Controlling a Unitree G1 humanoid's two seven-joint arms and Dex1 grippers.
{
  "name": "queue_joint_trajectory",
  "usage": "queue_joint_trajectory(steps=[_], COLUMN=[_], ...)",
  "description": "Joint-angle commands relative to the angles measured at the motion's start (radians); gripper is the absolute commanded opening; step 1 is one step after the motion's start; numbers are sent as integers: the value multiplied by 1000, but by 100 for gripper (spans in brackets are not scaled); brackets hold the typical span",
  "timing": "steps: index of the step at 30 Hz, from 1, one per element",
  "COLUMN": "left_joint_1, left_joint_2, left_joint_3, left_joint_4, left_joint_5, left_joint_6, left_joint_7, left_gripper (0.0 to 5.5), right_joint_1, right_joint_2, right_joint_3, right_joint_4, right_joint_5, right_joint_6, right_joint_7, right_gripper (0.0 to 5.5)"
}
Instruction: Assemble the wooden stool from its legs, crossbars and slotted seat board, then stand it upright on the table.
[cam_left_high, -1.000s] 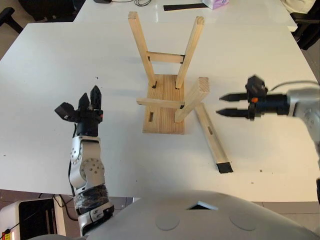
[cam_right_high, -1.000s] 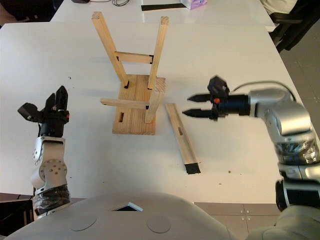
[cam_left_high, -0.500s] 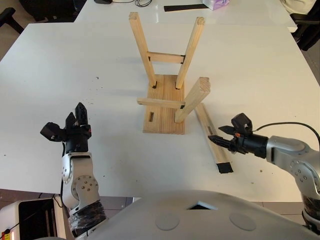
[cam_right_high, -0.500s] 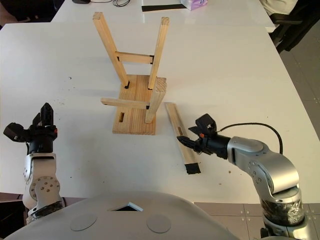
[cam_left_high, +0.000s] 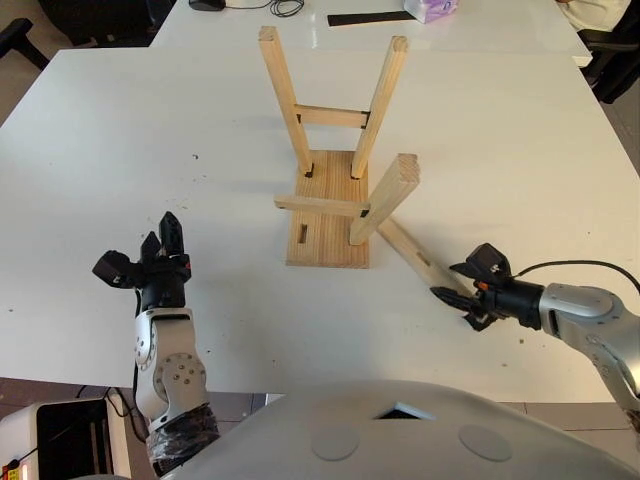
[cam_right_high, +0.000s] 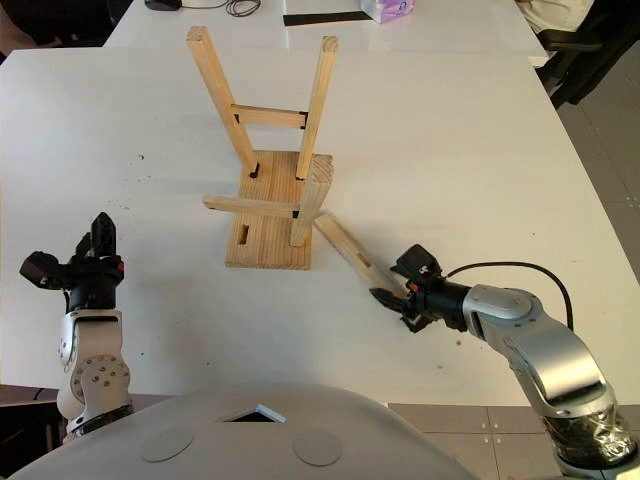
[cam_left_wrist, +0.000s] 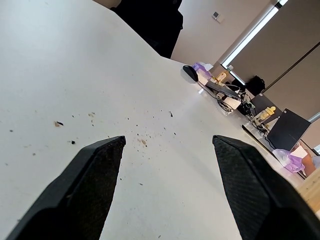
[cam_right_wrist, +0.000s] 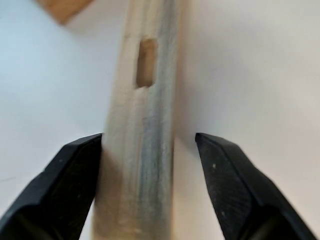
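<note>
Right end effector (cam_right_wrist: 147, 142) aligned for pickup.
You find its black fingers (cam_right_wrist: 75, 170) spread either side of the near end of the pale, slotted wooden leg (cam_left_high: 415, 255), which lies flat on the white desk (cam_left_high: 120, 130); nothing is clamped yet. Judge this as pre-grasp: that leg belongs in the pale wooden seat board (cam_left_high: 330, 245), lying underside-up mid-desk with three legs (cam_left_high: 283, 100) and two crossbars (cam_left_high: 330, 114) fitted. The left end effector (cam_left_wrist: 167, 142) hovers wide open and empty, well apart.
</note>
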Motion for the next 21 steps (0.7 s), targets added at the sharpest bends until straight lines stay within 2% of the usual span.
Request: queue_joint_trajectory(steps=[1, 2, 9, 11, 14, 16, 18, 21], left_joint_1=[-43, -46, -63, -65, -65, -74, -99, -179], left_joint_2=[27, 29, 32, 31, 34, 45, 67, 122], left_joint_3=[-10, -11, -19, -15, -6, 9, 29, 78], left_joint_4=[30, 34, 52, 50, 50, 50, 48, 39], left_joint_5=[17, 19, 34, 31, 26, 19, 2, -52], left_joint_6=[5, 4, -12, -15, -19, -21, -17, -2], left_joint_7=[-8, -9, -16, -16, -16, -13, -8, 5], left_gripper=[326, 326, 326, 326, 326, 326, 326, 326], right_joint_1=[53, 63, 60, 15, -113, -258, -454, -799], right_joint_2=[8, 4, -19, -29, -7, 48, 136, 320], right_joint_3=[55, 60, 68, 62, 22, -58, -195, -475], right_joint_4=[102, 117, 230, 273, 354, 423, 504, 705], right_joint_5=[-77, -85, -115, -112, -58, 42, 192, 497], right_joint_6=[-54, -73, -214, -245, -241, -157, -15, 75], right_joint_7=[-18, -13, 43, 77, 128, 122, 45, -175], right_gripper=[326, 326, 236, 208, 205, 205, 205, 205])
